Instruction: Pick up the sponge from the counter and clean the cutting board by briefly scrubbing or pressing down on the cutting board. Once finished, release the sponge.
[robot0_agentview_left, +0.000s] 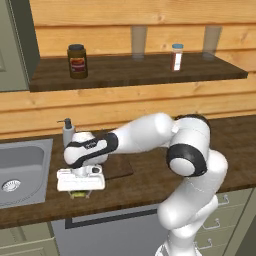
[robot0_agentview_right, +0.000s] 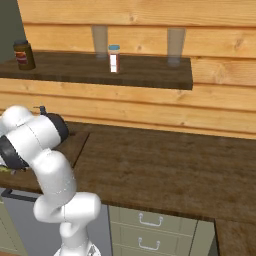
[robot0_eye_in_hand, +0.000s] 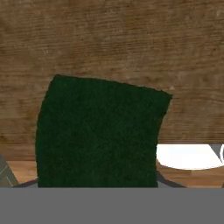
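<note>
The desk (robot0_agentview_left: 150, 175) runs dark and long under the arm, with the grey sink (robot0_agentview_left: 22, 172) set in at its left end. The cutting board (robot0_agentview_left: 117, 167) lies flat on the desk just right of the gripper (robot0_agentview_left: 80, 191) and a little further back toward the wall, its near-left part hidden behind the hand. That is the relation the coming move turns on: judging from the left base view, the sponge has to travel right and slightly back to reach the board.

The gripper sits low over the desk's front edge, jaws drawn in and clamped on the sponge (robot0_eye_in_hand: 98, 135). In the hand view the sponge's dark green top runs up from the bottom edge, its long axis across the gripper's line of sight; below the hand in the left base view a sliver of it peeks out.

On the shelf (robot0_agentview_left: 140, 70), the brown jar (robot0_agentview_left: 77, 61) carries a red label, and the small white bottle (robot0_agentview_left: 176, 57) too; the writing on both is too small to read. A soap dispenser (robot0_agentview_left: 67, 131) stands behind the hand.
</note>
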